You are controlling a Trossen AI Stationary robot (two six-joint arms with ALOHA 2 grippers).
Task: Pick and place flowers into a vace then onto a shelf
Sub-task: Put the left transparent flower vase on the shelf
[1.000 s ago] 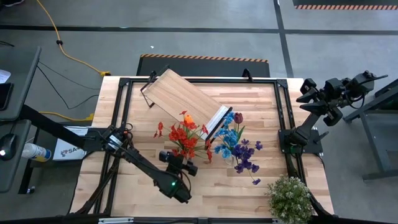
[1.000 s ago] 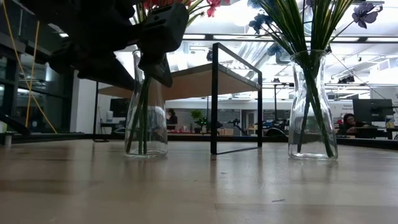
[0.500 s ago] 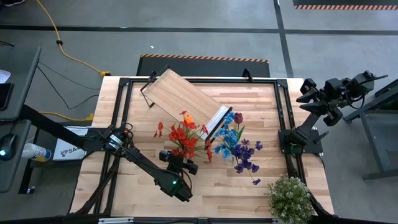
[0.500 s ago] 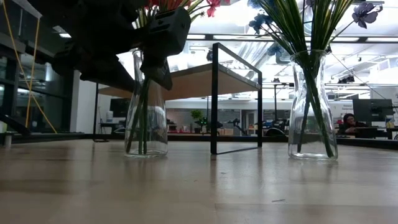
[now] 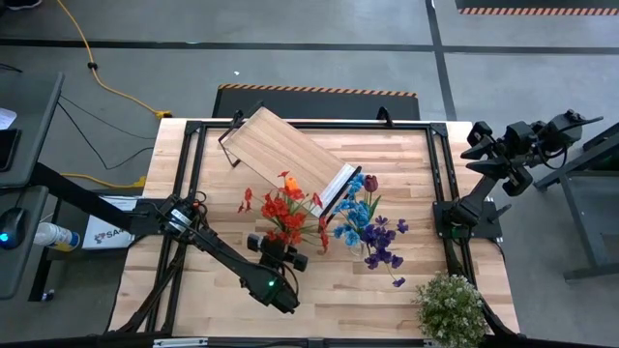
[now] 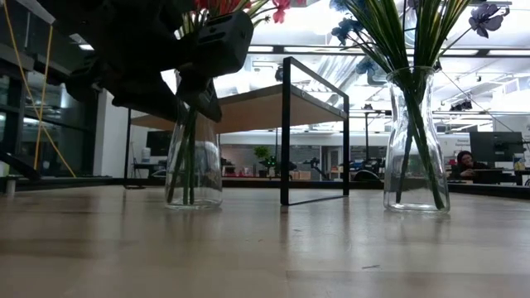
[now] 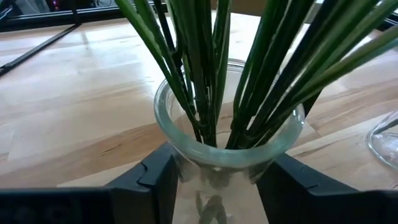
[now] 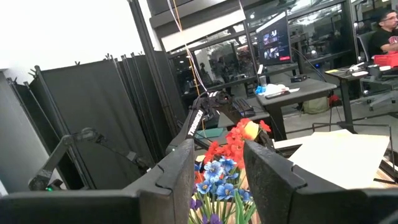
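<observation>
Red and orange flowers [image 5: 285, 208] stand in a clear glass vase [image 6: 193, 165], their green stems [image 7: 205, 68] rising from its mouth. My left gripper [image 5: 276, 249] is at the vase's neck, shut on it. A second glass vase [image 6: 416, 157] holds blue, purple and dark red flowers [image 5: 368, 227]; it stands on its base on the table to the right. The shelf [image 5: 285, 155], a light wooden board on black frame ends, stands behind both vases. My right gripper [image 8: 219, 180] is only partly open, held high off the table's right edge. My left gripper [image 7: 217, 186] pinches the vase's neck [image 7: 186, 171] just below the rim, one finger [image 7: 158, 180] on each side. It comes in nearly level from the table's near-left side. The vase stands upright with its base [image 6: 193, 203] on the table.
A bushy pale green plant [image 5: 450, 307] sits at the table's near right corner. A black metal frame [image 5: 193, 193] borders the tabletop. Bare wood lies in front of the vases [image 6: 290, 248] and at the far right of the table [image 5: 406, 159].
My left gripper has stayed in place at the red-flower vase, and its fingers have settled around the neck. The vase has stayed standing on the table.
</observation>
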